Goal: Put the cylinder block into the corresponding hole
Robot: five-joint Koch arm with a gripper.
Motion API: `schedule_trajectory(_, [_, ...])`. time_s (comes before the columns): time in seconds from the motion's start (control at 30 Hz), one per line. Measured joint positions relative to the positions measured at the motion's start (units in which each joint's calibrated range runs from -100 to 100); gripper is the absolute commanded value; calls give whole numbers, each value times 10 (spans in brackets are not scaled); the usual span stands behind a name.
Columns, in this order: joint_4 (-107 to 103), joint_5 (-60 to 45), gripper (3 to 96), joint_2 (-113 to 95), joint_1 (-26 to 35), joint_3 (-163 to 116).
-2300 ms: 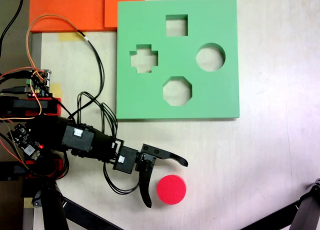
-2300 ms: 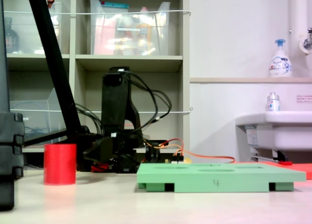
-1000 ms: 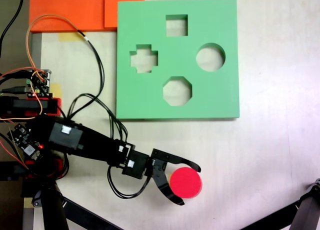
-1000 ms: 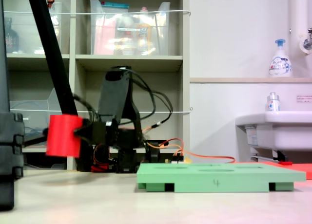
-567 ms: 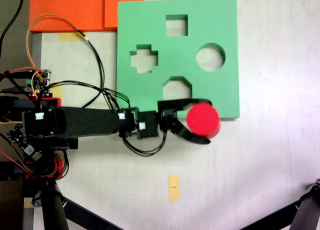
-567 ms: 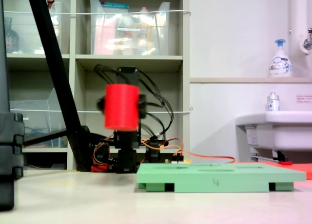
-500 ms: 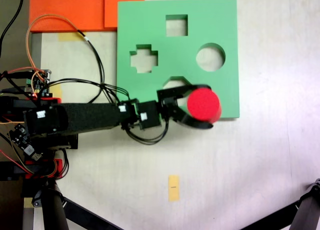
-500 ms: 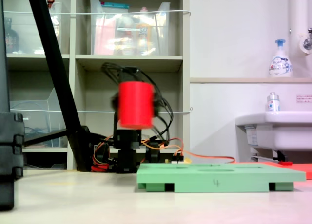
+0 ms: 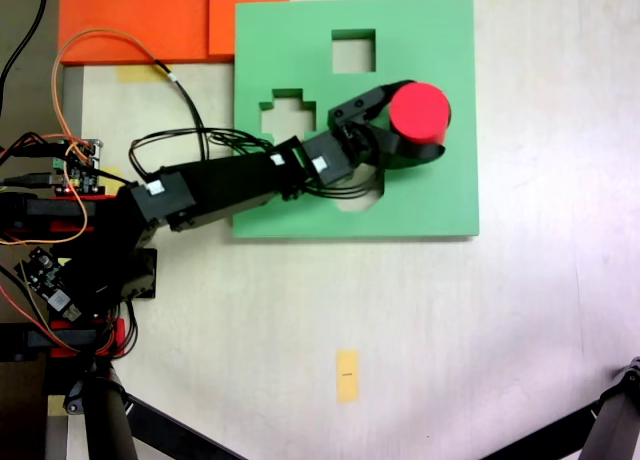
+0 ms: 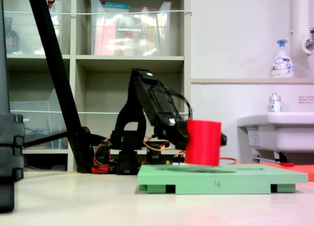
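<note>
One red cylinder block sits clamped in the gripper in the first exterior view, directly over the round hole of the green board, hiding it. In the second exterior view, block is upright, its base at or just above the board top; can't tell if touching.

The red cylinder block and green board look matt foam, the tool black plastic.
</note>
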Motion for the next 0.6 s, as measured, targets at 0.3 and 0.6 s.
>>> schedule_trajectory(0.3, [0, 0, 245, 111, 14, 87])
schedule_trajectory(0.6, [0, -1, 355, 156, 18, 89])
